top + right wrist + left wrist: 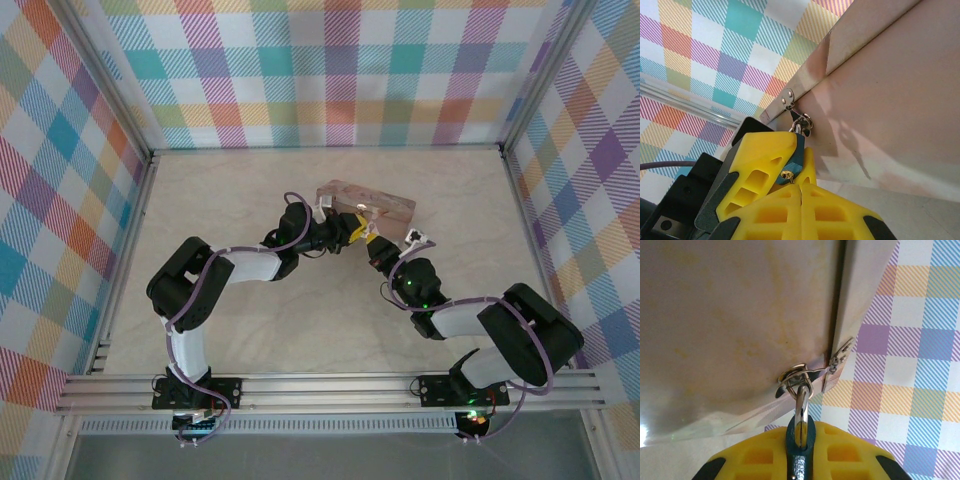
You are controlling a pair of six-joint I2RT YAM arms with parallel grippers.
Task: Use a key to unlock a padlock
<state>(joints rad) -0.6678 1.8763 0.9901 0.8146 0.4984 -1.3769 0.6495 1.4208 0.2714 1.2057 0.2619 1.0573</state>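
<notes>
The blue padlock (800, 442) hangs by its silvery shackle (801, 407) from the hasp ring (796, 375) on the pink tin (365, 203). My left gripper (800, 432) is shut on the padlock's body, its yellow fingers on either side. In the right wrist view the padlock (801, 152) points its brass keyhole (786, 175) at my right gripper (801, 186). That gripper is shut, its fingertips right under the keyhole. A thin silvery sliver, the key (791, 179), runs from the keyhole into the seam between those fingertips; most of it is hidden.
The tin stands mid-table, with both arms meeting at its front side: left gripper (354, 228), right gripper (374, 247). Checked walls enclose the table on three sides. A metal rail (330, 385) carries the arm bases at the near edge.
</notes>
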